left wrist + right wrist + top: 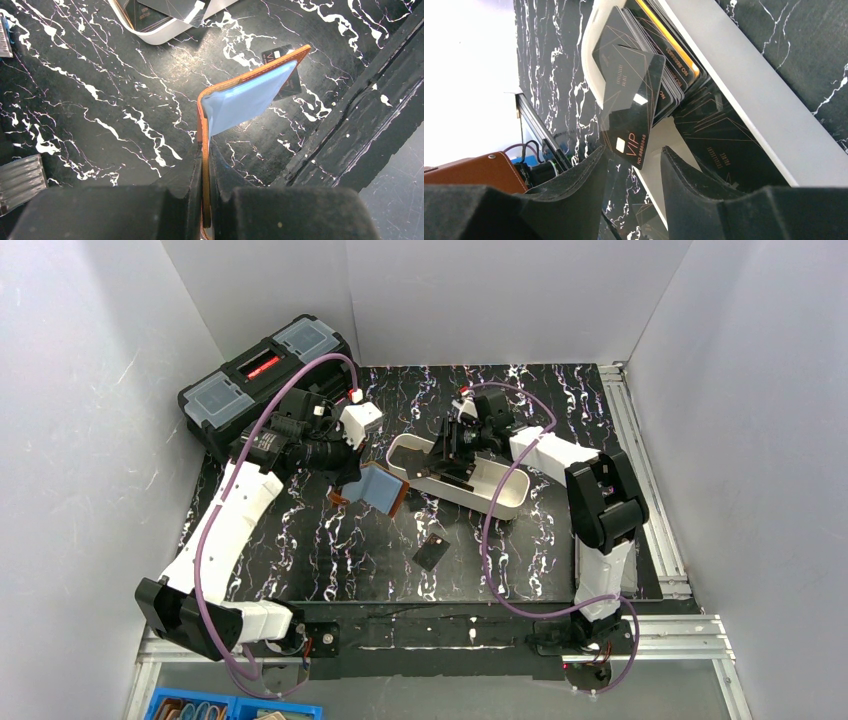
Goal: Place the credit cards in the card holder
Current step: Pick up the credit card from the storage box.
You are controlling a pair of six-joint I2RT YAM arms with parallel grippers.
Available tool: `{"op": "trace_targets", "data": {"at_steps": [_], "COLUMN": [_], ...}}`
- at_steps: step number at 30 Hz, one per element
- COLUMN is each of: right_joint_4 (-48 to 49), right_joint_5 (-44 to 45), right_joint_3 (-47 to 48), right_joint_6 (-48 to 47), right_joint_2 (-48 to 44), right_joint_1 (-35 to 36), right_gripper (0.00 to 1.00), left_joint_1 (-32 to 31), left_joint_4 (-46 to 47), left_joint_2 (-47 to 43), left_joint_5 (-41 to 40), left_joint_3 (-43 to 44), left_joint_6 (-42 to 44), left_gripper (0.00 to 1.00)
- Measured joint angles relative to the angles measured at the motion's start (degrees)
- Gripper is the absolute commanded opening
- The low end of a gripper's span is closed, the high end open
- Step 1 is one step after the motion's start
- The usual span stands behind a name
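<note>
The left gripper (204,165) is pressed shut on the edge of the brown wallet (250,95). The wallet is open and its blue inside shows. From above, the wallet (375,488) is just beside the left end of the white tray (510,502). I cannot tell if it touches the table (320,550).

The right gripper (633,150) is over the tray (749,100). Its two fingers (694,185) are spread apart. The near end of the VIP card (631,107) sits between them. This card is tilted and leans on the other cards (664,55), which stand in a stack in the tray. I cannot tell if the fingers touch it. The wallet (479,170) shows at the left edge of this view, well apart from the VIP card.

One loose card (432,551) lies flat on the table, nearer the arms' bases than the tray and the wallet. In the left wrist view, this loose card (276,52) peeks out from behind the wallet.

A black toolbox (265,375) sits at the far left of the table, behind the left arm.
</note>
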Motion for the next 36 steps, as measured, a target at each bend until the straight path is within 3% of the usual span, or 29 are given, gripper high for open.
{"op": "trace_targets", "data": {"at_steps": [18, 25, 31, 36], "right_joint_4": [4.1, 5.5, 10.7, 14.9], "right_joint_5": [0.0, -0.1, -2.4, -4.3], "right_joint_3": [-1.4, -2.2, -3.8, -6.2], "right_joint_6": [3.0, 4.2, 7.1, 8.8], "right_joint_2": [1.5, 2.6, 3.0, 2.5], "right_joint_1": [1.5, 1.7, 1.6, 1.7], "right_gripper": [0.46, 0.28, 0.02, 0.01], "left_joint_1": [0.0, 0.0, 0.0, 0.0], "left_joint_4": [0.0, 0.0, 0.0, 0.0], "left_joint_2": [0.0, 0.0, 0.0, 0.0], "left_joint_5": [0.0, 0.0, 0.0, -0.4], "left_joint_3": [0.0, 0.0, 0.0, 0.1], "left_joint_6": [-0.2, -0.2, -0.3, -0.6], "left_gripper": [0.0, 0.0, 0.0, 0.0]}}
